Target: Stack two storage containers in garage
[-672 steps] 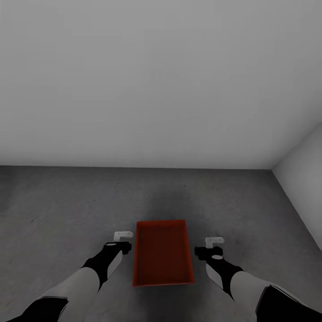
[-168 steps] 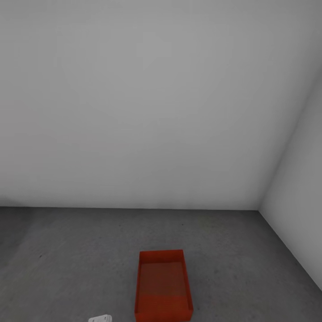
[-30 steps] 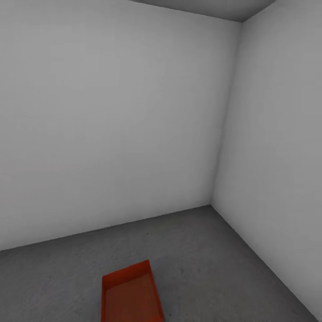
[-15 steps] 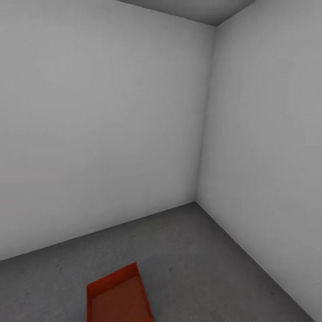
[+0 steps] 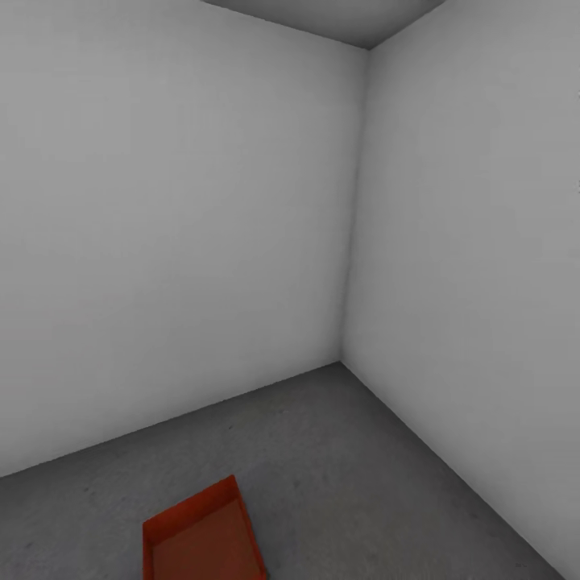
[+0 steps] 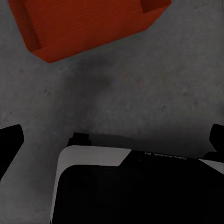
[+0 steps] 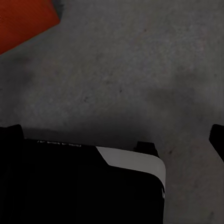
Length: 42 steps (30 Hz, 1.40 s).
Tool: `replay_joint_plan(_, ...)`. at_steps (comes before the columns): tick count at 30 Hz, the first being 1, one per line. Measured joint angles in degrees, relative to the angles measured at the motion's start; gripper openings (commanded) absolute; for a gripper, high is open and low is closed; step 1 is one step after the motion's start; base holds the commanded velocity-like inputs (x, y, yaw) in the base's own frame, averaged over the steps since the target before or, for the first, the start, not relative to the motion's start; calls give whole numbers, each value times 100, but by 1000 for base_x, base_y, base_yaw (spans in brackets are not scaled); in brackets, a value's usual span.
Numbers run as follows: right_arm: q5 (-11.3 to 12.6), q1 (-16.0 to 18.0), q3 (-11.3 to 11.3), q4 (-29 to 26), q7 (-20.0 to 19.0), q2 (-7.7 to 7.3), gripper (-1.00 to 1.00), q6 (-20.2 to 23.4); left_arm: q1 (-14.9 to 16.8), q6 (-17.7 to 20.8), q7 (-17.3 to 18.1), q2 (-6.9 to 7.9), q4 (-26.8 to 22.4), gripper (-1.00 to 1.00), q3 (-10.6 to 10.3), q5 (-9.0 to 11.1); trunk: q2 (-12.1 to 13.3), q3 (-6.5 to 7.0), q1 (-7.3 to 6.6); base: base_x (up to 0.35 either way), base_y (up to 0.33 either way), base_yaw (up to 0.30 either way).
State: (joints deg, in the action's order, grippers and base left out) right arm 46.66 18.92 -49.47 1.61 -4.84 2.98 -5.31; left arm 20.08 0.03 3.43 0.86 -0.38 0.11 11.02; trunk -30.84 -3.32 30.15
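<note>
A: Below the left gripper (image 6: pixel 112 140), what lies there?

B: Bare concrete floor (image 6: pixel 140 93). Its dark fingertips (image 6: pixel 10 140) stand wide apart, clamped on nothing. The right gripper (image 7: pixel 116 133) points down at the same floor, tips likewise spread and empty.

A: Container position?

B: One orange-red storage container (image 5: pixel 201 536) sits on the floor, apart from both grippers, well out from the wall corner (image 5: pixel 342 361). Open side up; long axis runs roughly toward the left-hand wall (image 5: pixel 161 242), slightly skewed. Nothing lies between it and the walls.
</note>
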Motion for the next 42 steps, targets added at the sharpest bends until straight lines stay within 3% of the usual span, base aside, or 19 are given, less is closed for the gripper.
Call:
replay_joint_plan(11,2,0,1,6,-1,-34,100,15,1,-1,0,0,1,100,0,0,0,0,0,0,0,-45)
replay_joint_plan(33,-6,-55,0,6,-9,-49,100,72,1,-1,0,-1,2,100,0,0,0,0,0,0,0,-238)
replay_joint_plan(37,-32,-270,-4,6,-9,-57,100,105,1,-2,0,-1,1,100,0,0,0,0,0,0,0,-221)
replay_joint_plan(42,-42,-282,-2,6,-1,-68,100,98,1,-1,0,-1,1,100,0,0,0,0,0,0,0,-162)
